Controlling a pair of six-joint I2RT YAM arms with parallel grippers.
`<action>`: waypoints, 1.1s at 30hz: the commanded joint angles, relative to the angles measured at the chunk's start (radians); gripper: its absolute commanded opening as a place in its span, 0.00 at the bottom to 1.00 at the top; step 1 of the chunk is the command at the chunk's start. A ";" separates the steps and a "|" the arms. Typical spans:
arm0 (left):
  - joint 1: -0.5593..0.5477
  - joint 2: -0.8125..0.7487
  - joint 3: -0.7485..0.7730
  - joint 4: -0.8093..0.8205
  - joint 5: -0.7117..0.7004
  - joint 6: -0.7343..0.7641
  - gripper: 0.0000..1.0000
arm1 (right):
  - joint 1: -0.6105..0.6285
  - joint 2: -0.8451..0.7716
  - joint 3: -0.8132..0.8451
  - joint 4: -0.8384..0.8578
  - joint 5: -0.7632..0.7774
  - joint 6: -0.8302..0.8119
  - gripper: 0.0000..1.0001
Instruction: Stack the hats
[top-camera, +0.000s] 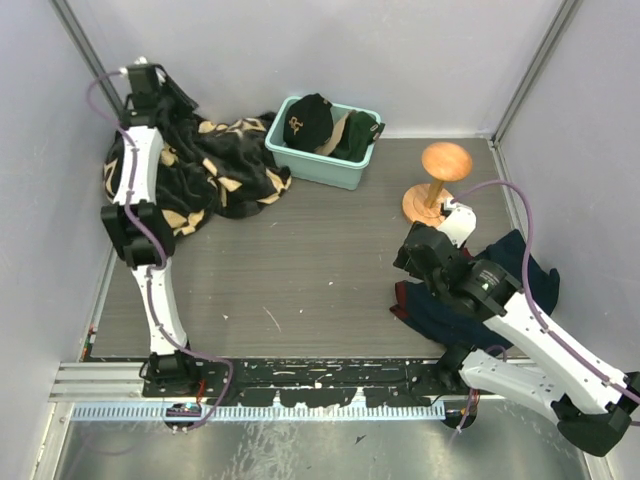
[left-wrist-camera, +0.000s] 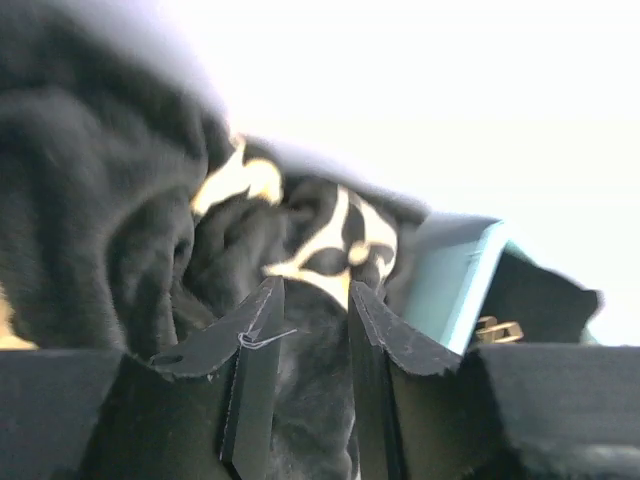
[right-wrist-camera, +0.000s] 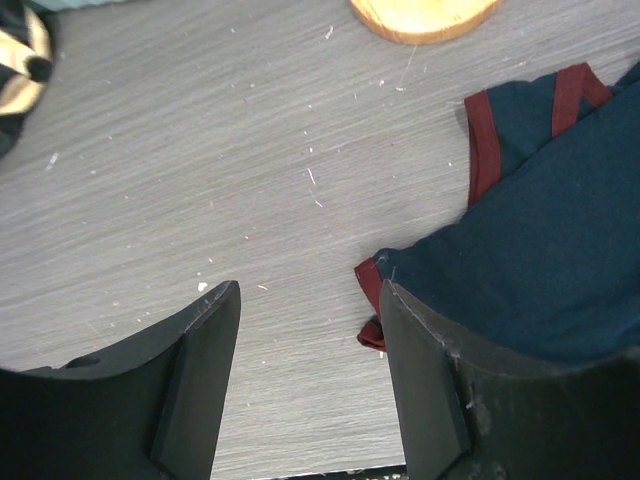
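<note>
Black blanket (top-camera: 215, 165): heaped at the far left of the table (top-camera: 300, 270), its folds reaching to just beside the bin; not one of the hats.
Left pincer (left-wrist-camera: 315, 290): raised at the back-left corner over the blanket, fingers a little apart, with dark folds showing through the gap; by the look of it nothing is clamped.
Teal bin (top-camera: 318, 172): at the back, left of centre, with hats piled loosely in it.
Black cap (top-camera: 305, 118): on top at the bin's left end, tan logo facing up, crown domed.
Tan cap (top-camera: 336, 134): only a sliver shows, wedged between the black and green ones.
Green cap (top-camera: 360, 136): at the bin's right end, leaning on the rim.
Handling: likely light and soft in the crown, which would fold under a pinch; the brim looks stiffer and is the better hold. The black one is best lifted first, since it lies over the others.
Wooden stand (top-camera: 441, 170): right of the bin, bare.
Right pincer (right-wrist-camera: 305, 290): raised over the table, fingers wide apart, gripping nothing.
Navy cloth (right-wrist-camera: 540, 250): red-edged, just beside the right finger.
</note>
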 joint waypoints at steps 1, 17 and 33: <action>-0.035 -0.182 -0.012 0.102 -0.040 0.052 0.40 | -0.003 -0.030 0.067 0.000 0.059 -0.025 0.64; -0.551 -0.687 -0.770 0.091 0.023 0.036 0.14 | -0.489 0.160 0.314 0.092 0.003 -0.274 0.74; -0.695 -0.961 -1.050 0.030 -0.099 0.045 0.02 | -1.073 0.804 0.564 0.307 -0.733 -0.267 0.01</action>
